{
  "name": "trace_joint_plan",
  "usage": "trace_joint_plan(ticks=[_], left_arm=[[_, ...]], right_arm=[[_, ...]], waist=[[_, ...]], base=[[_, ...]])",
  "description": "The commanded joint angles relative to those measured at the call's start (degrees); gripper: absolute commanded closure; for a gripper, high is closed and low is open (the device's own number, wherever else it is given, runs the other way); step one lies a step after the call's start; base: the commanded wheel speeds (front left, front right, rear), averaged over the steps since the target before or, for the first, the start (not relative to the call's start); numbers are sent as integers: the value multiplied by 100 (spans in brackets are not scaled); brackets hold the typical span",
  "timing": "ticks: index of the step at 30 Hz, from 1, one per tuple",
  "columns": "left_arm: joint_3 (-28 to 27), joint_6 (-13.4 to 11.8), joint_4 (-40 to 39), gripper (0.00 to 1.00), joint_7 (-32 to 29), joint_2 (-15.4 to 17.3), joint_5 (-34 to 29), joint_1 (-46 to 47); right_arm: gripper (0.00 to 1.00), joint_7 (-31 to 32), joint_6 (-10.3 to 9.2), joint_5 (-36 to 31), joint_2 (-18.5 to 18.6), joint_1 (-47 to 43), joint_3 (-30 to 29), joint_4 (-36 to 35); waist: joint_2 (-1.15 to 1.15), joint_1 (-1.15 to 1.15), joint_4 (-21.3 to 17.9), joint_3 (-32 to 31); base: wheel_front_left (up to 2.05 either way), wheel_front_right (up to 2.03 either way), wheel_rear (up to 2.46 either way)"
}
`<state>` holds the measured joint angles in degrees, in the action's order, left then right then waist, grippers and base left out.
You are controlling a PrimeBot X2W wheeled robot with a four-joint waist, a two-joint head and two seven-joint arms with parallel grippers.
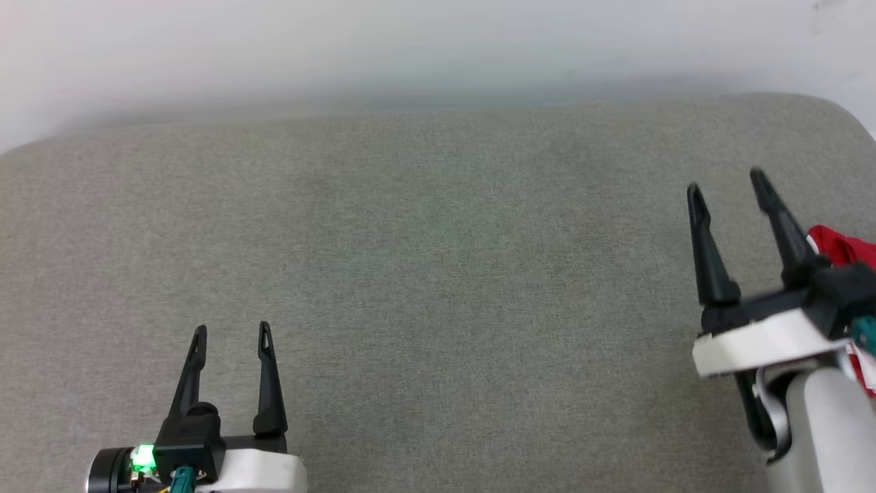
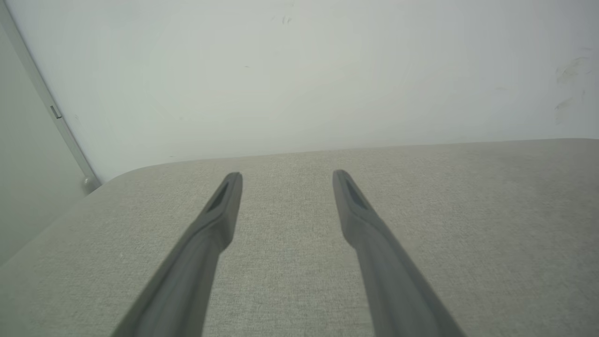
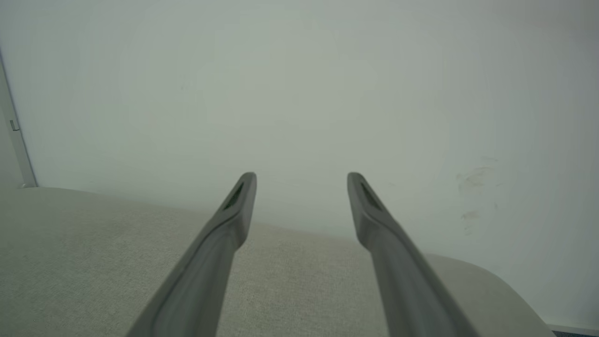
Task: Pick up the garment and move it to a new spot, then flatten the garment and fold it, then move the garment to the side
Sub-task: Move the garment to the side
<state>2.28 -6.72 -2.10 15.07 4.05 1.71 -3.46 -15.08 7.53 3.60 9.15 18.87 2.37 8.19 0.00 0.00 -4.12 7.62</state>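
Spread left pincer (image 1: pixel 233 327), spread right pincer (image 1: pixel 725 181) near red garment (image 1: pixel 845 250), grey cushion (image 1: pixel 438 274)

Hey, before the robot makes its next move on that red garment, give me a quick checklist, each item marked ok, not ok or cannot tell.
1. Left gripper open, nothing between its fingers: ok.
2. Right gripper open, nothing between its fingers: ok.
3. Garment located: ok, red cloth at the right edge of the head view, just behind the right gripper.
4. Garment's full outline in sight: not ok, the right arm and the picture edge hide most of it.
5. Garment folded or flat: cannot tell.
6. Grey cushion lies flat in front of both grippers: ok.
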Motion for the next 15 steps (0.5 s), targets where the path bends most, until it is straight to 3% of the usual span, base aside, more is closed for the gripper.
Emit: trace_joint_plan(ticks=[1, 15], left_arm=[[15, 12, 38, 0, 13, -15, 5, -97], [52, 111, 156, 0, 13, -65, 72, -542]], right_arm=[[0, -8, -9, 56, -154, -388, -100, -89], [0, -9, -8, 235, -574, -2212, -498, -547]], waist=[[0, 0, 101, -121], [0, 0, 251, -579]], base=[[0, 0, 0], [0, 0, 0]])
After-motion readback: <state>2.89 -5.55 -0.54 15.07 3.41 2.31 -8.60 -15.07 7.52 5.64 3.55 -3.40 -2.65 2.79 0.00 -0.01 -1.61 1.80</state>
